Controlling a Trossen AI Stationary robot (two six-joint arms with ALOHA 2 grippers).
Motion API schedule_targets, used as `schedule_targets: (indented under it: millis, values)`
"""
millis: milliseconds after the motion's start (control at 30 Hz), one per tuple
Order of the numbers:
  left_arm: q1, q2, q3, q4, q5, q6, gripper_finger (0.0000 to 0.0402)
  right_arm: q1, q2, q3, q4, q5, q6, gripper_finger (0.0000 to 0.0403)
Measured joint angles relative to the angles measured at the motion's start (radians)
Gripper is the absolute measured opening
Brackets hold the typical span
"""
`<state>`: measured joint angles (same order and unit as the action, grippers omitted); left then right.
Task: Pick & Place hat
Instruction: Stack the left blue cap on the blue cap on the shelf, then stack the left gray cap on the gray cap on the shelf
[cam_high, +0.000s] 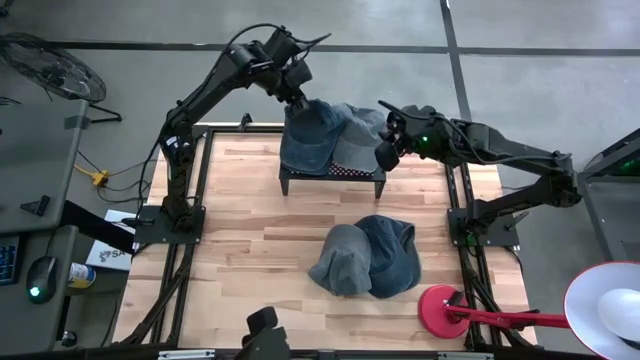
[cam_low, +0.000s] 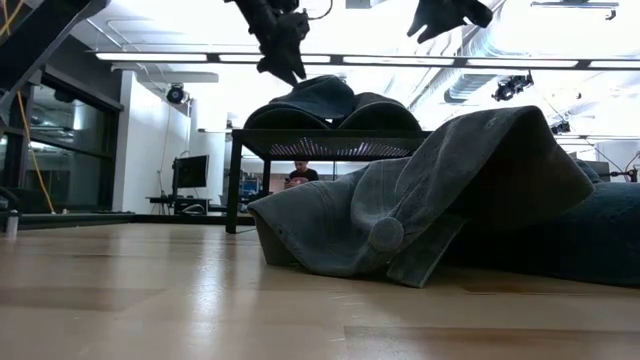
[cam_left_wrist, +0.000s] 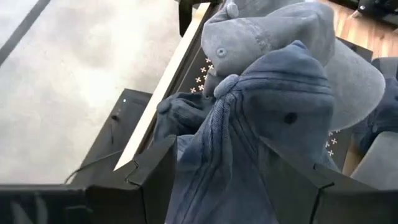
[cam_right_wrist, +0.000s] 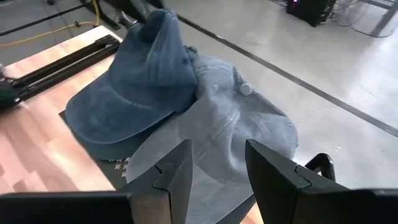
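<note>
Taking the high view as a clock face and reading left to right: the left gripper (cam_high: 298, 100) sits at about twelve o'clock, over the far-left corner of the small black stand (cam_high: 332, 176); its wrist view shows the two dark fingers (cam_left_wrist: 152, 171) spread apart with the blue cap (cam_high: 312, 135) bunched between them, cloth touching them but apparently not pinched, so I judge it is letting go or has only just done so; that blue cap lies on the stand, overlapping a grey cap (cam_high: 360, 140) just beside it toward one o'clock; the right gripper (cam_high: 388, 152) hangs at about one o'clock over the stand's right edge, jaws partly open and empty, the grey cap lying beneath them in its wrist view; nearer the table's centre, toward five o'clock, two more caps wait on the wooden table (cam_high: 240, 240), a grey one (cam_high: 342, 262) lying against a blue one (cam_high: 395, 255); at the far right, around four o'clock, a red-based lamp (cam_high: 445, 308) stands at the table's corner

The caps look light, soft and floppy; the crown will likely collapse and fold under a pinch, and loose cloth can snag on a finger; a stiffer hold is probably the brim, or a gathered fold at the crown's top button
</note>
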<state>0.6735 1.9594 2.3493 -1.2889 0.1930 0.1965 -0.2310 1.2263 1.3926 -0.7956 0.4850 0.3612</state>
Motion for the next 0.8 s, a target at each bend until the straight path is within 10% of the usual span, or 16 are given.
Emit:
schedule_targets:
  millis: [800]
  values:
    - [-0.106,-0.199,0.007,-0.062,-0.125,-0.276,0.0216,0.0,-0.093,0.0,-0.073,-0.147,-0.133,0.014]
